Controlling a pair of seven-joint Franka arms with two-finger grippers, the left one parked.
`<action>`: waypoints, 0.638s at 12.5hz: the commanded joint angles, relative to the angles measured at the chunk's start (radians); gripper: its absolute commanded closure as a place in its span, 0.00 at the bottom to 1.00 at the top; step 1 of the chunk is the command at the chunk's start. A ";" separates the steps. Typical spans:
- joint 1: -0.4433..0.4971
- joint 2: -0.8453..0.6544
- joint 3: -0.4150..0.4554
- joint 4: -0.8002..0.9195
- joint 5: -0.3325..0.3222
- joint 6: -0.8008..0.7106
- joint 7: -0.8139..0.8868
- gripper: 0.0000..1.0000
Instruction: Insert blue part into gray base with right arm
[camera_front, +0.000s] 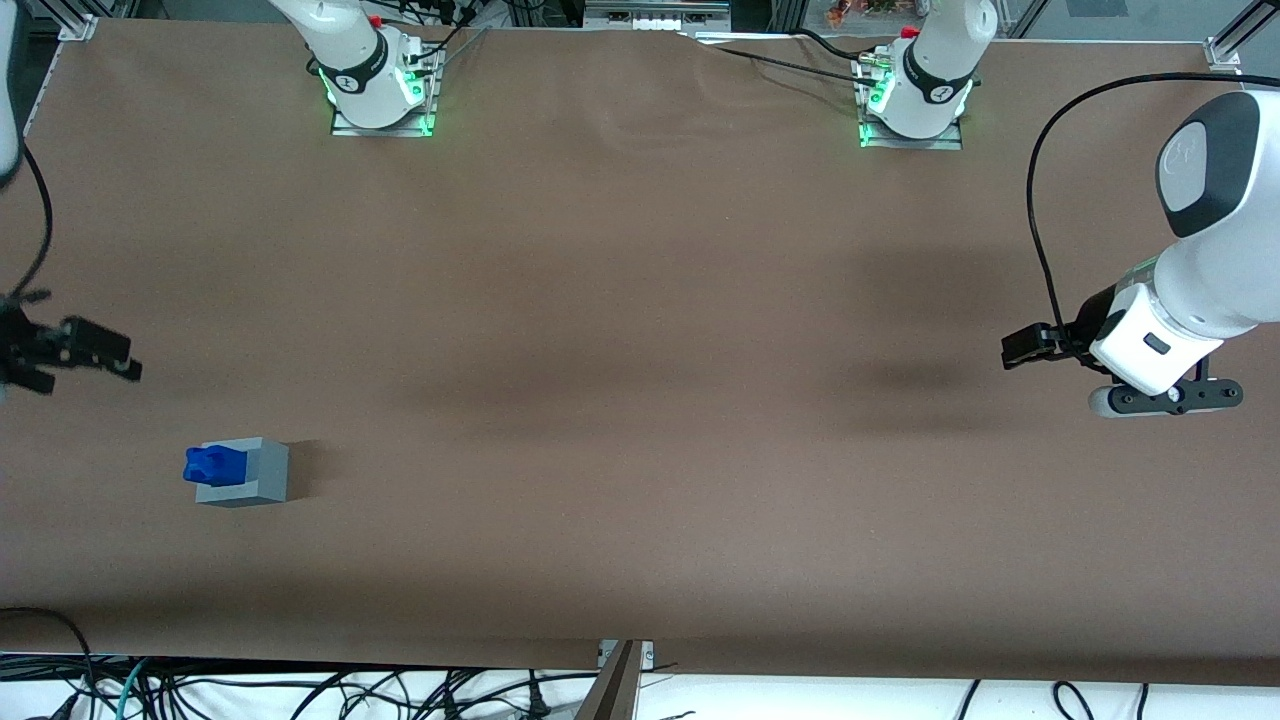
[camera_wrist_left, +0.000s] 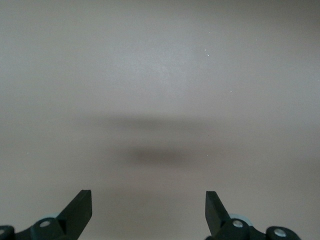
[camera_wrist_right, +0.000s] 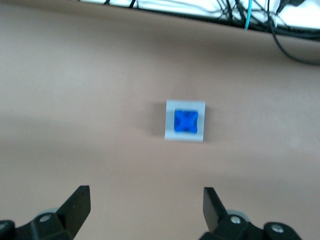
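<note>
The gray base (camera_front: 255, 473) stands on the brown table toward the working arm's end. The blue part (camera_front: 214, 465) sits in the base's top recess and sticks up out of it. In the right wrist view the blue part (camera_wrist_right: 186, 122) lies centred within the gray base (camera_wrist_right: 201, 107). My right arm's gripper (camera_front: 30, 360) hangs above the table, farther from the front camera than the base and well apart from it. In the right wrist view the gripper (camera_wrist_right: 146, 206) is open, with only bare table between its black fingers (camera_wrist_right: 77, 205).
A brown sheet (camera_front: 640, 300) covers the whole table. Both arm bases (camera_front: 375, 80) are bolted along the table edge farthest from the front camera. Loose cables (camera_front: 300, 690) lie below the edge nearest that camera.
</note>
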 joint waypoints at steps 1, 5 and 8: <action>0.000 -0.103 0.008 -0.109 -0.034 -0.044 0.014 0.00; 0.020 -0.222 0.014 -0.265 -0.061 -0.046 0.165 0.00; 0.021 -0.210 0.014 -0.255 -0.060 -0.051 0.140 0.00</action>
